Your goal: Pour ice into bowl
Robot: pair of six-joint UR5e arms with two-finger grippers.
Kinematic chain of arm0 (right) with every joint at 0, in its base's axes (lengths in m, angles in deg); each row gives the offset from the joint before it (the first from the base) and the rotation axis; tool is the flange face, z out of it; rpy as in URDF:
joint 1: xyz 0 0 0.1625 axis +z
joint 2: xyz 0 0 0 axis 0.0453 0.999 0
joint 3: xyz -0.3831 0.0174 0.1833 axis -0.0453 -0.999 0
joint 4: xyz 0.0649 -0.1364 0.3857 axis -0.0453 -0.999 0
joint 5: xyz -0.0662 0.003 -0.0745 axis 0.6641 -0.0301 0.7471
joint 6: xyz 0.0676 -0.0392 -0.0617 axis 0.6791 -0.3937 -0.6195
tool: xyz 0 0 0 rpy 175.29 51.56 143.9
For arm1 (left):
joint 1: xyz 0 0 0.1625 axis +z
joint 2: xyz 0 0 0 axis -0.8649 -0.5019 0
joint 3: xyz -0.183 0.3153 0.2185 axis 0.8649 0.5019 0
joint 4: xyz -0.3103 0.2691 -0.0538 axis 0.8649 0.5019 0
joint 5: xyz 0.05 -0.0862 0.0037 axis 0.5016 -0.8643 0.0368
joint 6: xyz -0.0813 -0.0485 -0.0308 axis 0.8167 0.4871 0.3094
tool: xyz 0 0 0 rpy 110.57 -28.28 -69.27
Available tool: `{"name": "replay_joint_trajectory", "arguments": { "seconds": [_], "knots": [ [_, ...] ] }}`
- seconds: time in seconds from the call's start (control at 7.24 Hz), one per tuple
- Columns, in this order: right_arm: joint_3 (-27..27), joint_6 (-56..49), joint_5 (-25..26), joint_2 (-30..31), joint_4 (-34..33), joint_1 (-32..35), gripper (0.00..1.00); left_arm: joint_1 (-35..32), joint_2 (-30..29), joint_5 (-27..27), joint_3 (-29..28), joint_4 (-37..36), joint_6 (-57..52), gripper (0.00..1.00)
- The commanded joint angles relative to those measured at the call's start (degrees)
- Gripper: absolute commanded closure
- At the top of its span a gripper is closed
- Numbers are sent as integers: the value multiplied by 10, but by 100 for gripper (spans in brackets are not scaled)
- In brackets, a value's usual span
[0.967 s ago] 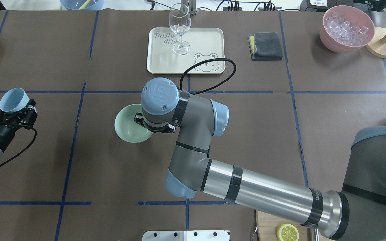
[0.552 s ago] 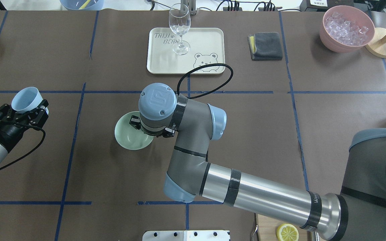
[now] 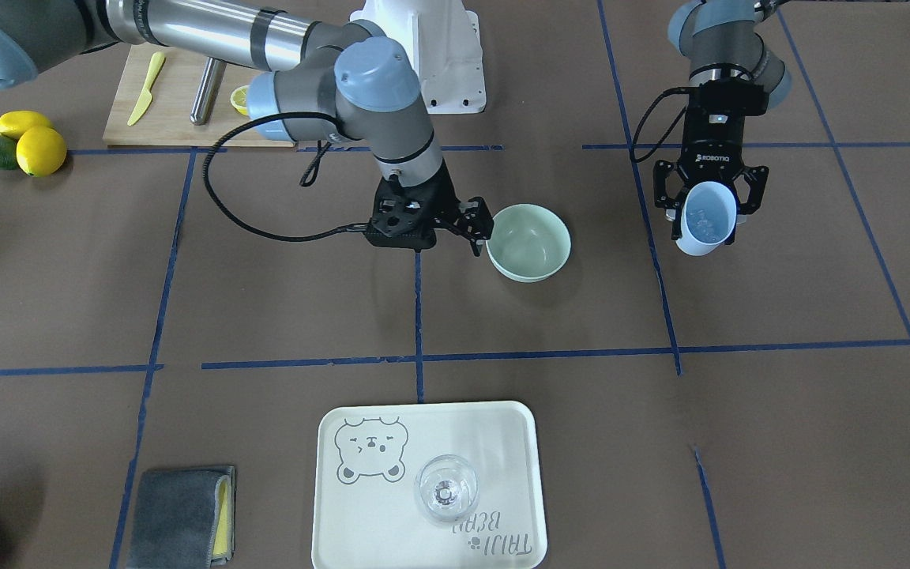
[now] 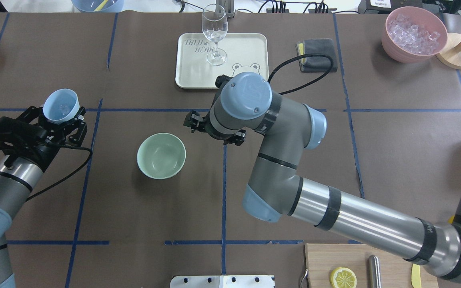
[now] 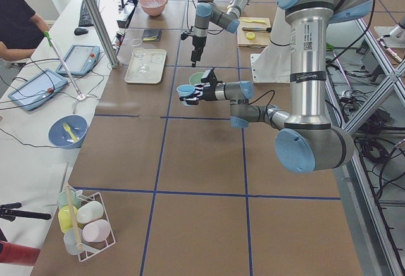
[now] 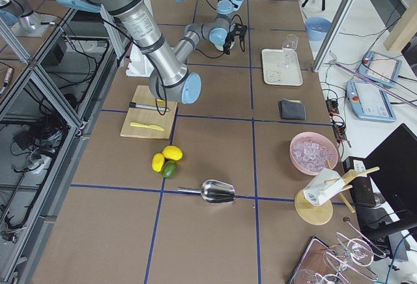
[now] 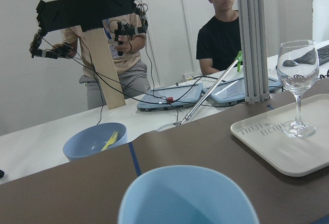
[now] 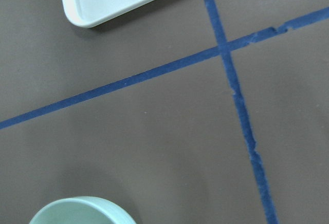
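The left gripper (image 3: 706, 207) is clamped on a blue cup (image 3: 693, 242) containing the ice (image 3: 705, 224), well apart from the bowl (image 3: 528, 243). The right gripper (image 3: 477, 227), jaws apart and holding nothing, sits just beside the bowl's rim, above the table (image 3: 739, 411).

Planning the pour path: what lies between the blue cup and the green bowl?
Overhead view: only bare table and one blue tape line between cup and bowl.
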Motion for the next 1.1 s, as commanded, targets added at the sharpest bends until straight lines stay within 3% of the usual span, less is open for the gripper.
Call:
{"name": "replay_joint_trajectory", "arguments": {
  "seconds": [0.0,0.14,0.41,0.69,0.97],
  "knots": [
    [59,-3,-30,60,2,26,0,50,-54,111,8,-108,-5,100],
    [83,-5,-30,85,3,26,0,72,-58,146,9,-147,-31,100],
    [87,-6,-30,95,5,26,0,93,-64,214,1,-156,-197,100],
    [87,-6,-28,99,5,26,0,110,-80,221,-17,-156,-331,100],
    [87,-6,-27,101,7,26,0,113,-90,270,-42,-156,-474,100]
  ]
}}
